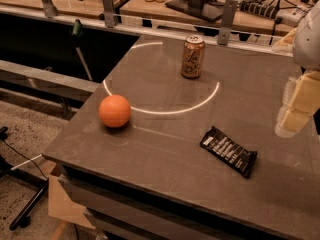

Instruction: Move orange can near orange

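The orange can (192, 57) stands upright on the far middle of the grey table (165, 149), copper-orange with dark script and a silver top. The orange (115, 111), a smooth round fruit, sits near the table's left edge, well apart from the can. My gripper (296, 110) hangs at the right edge of the view, pale and blurred, above the table's right side, to the right of the can and holding nothing.
A flat black wrapped bar (229, 151) lies on the table at front right, below the gripper. A glass rail with metal posts (107, 6) runs behind the table. A desk with cables (260, 4) lies beyond. The floor drops off left.
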Robot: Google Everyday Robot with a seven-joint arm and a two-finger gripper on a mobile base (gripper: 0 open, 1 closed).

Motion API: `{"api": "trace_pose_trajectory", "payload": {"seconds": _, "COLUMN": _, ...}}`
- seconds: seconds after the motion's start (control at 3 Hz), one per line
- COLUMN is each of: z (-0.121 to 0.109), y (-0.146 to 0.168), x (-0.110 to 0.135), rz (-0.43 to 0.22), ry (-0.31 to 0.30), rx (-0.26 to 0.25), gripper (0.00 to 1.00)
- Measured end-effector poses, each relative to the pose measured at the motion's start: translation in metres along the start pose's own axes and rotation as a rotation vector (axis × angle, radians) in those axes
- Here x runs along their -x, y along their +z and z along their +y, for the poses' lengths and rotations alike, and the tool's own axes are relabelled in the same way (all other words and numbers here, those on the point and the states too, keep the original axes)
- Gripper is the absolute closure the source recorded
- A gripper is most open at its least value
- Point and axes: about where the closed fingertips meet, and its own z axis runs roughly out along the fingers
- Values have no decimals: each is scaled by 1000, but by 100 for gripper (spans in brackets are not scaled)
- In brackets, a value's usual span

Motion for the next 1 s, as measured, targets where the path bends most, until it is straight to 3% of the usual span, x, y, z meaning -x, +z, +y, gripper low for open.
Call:
{"api": "trace_pose_trajectory", "payload": {"seconds": 0.33, "z": 0, "y": 0, "x": 0, "rz": 0, "ry": 0, "rx": 0, "gripper": 0}}
{"api": "trace_pose_trajectory", "payload": {"seconds": 0.67, "z": 1, "y": -2, "x": 0, "rz": -67, "ry": 24, "rx": 11, "gripper": 0}}
{"api": "trace_pose_trajectory", "payload": {"seconds": 1.0, "z": -14, "y": 17, "x": -28, "rz": -260, "ry": 131, "rx": 15, "gripper": 0}}
